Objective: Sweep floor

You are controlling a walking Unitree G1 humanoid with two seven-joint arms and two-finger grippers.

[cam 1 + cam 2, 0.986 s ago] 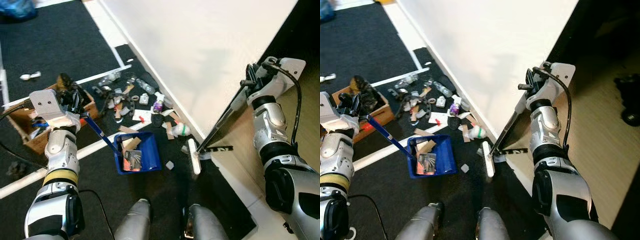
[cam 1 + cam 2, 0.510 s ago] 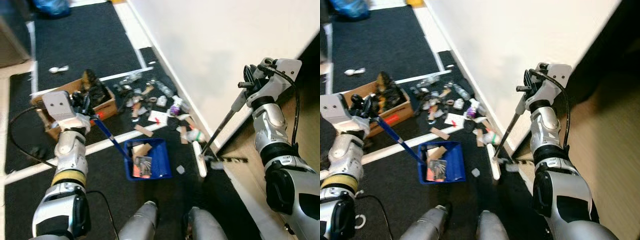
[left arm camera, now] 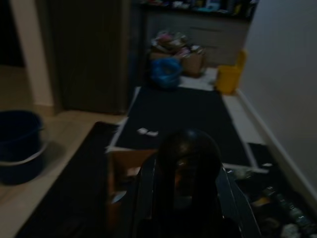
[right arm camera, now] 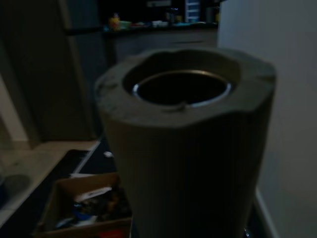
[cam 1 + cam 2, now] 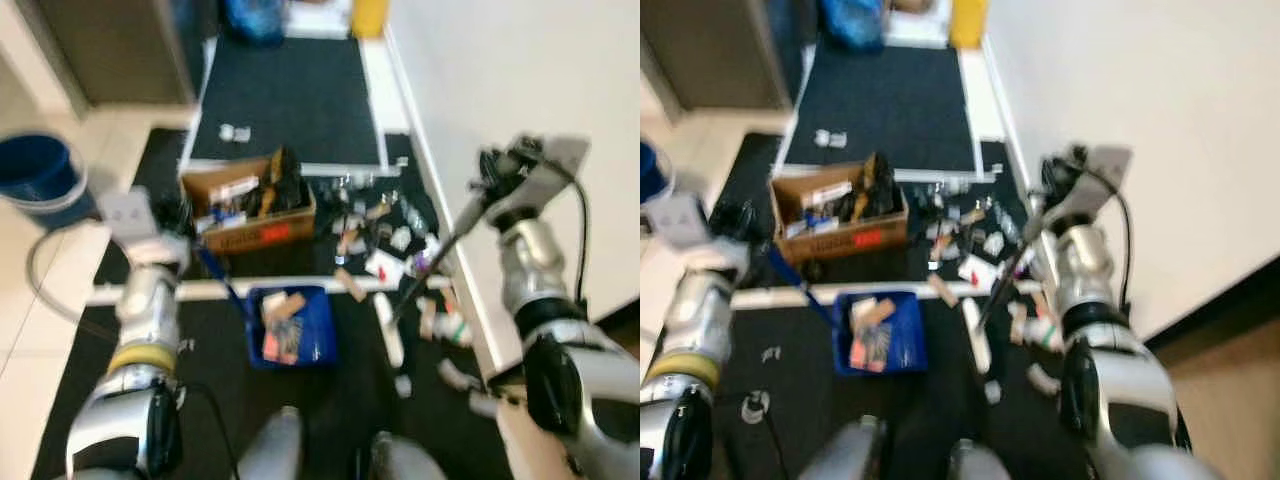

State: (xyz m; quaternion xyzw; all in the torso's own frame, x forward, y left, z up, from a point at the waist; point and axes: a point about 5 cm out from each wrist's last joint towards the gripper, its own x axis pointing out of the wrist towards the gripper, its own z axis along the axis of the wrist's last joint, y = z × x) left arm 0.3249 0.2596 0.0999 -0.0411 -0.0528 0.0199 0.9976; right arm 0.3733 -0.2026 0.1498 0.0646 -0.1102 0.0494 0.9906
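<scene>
**Desk:** Where is the broom, and who has it?

**Caption:** Your broom (image 5: 432, 270) runs from the right gripper (image 5: 492, 180), clamped round the handle's top end, down to its white head (image 5: 388, 330) on the black mat (image 5: 285, 105), just beside the blue dustpan (image 5: 290, 326). The left gripper (image 5: 165, 240) is closed on the dustpan's blue handle (image 5: 215, 272). Litter (image 5: 385, 225) lies strewn along the mat's right edge, near the wall (image 5: 520, 70). The head views are blurred.

**Desk:** How should the stroke go?

**Caption:** In my judgement, keep the dustpan's lip flat on the mat and draw the head toward it in short pulls; a long stroke could scatter scraps past the pan.

**Desk:** And the containers?

**Caption:** The dustpan already holds a few scraps, tan and dark. The cardboard box (image 5: 250, 205), near the mat's left edge, is crammed with dark and pale odds and ends too blurred to name. A blue bucket (image 5: 35, 175) stands on the tiles off the mat's left edge; its contents cannot be made out.
</scene>
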